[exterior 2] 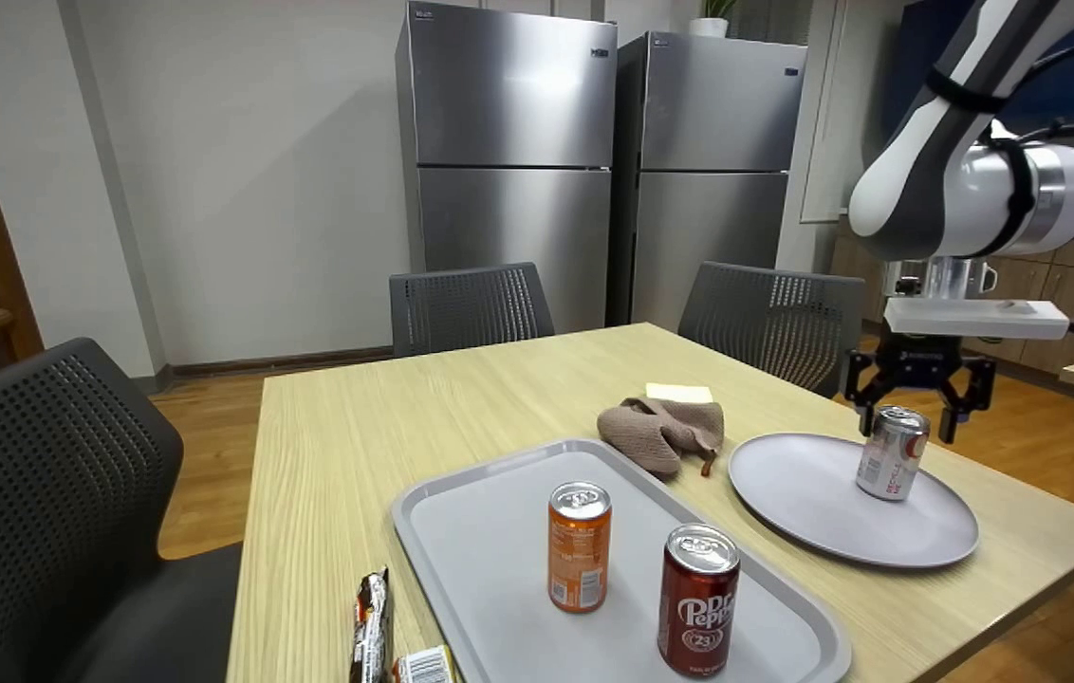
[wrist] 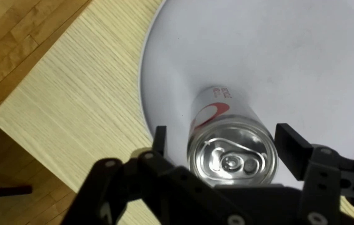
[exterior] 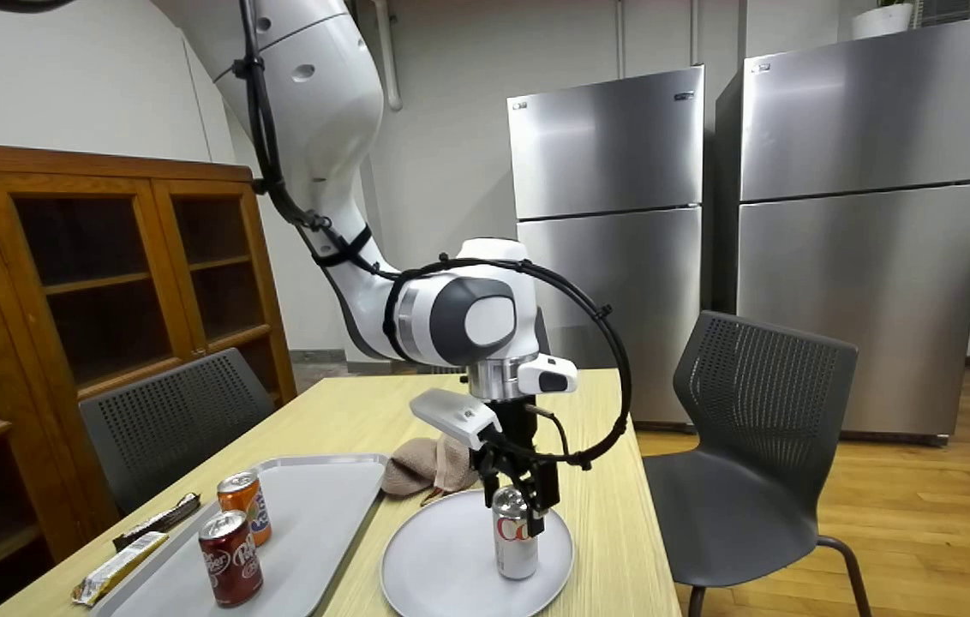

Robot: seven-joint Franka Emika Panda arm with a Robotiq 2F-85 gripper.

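Note:
A silver can with red lettering (exterior: 515, 553) stands upright on a round grey plate (exterior: 434, 557). In the wrist view the can's top (wrist: 231, 156) and the plate (wrist: 274, 47) fill the middle. The can (exterior 2: 886, 470) and plate (exterior 2: 798, 489) also show in an exterior view. My gripper (wrist: 224, 143) is open, its fingers on either side of the can's top. It also shows from outside (exterior 2: 907, 425) (exterior: 514, 511). In the wrist view there is a gap to the left finger; the right finger looks close to the can, and I cannot tell if it touches.
A grey tray (exterior 2: 490, 512) holds an orange can (exterior 2: 580, 550) and a dark red can (exterior 2: 700, 602). A brown cloth (exterior 2: 656, 436) and a pale yellow block (exterior 2: 679, 392) lie behind the plate. Two wrapped bars (exterior: 158, 521) (exterior: 121, 566) lie beside the tray. Chairs (exterior: 759, 446) surround the table.

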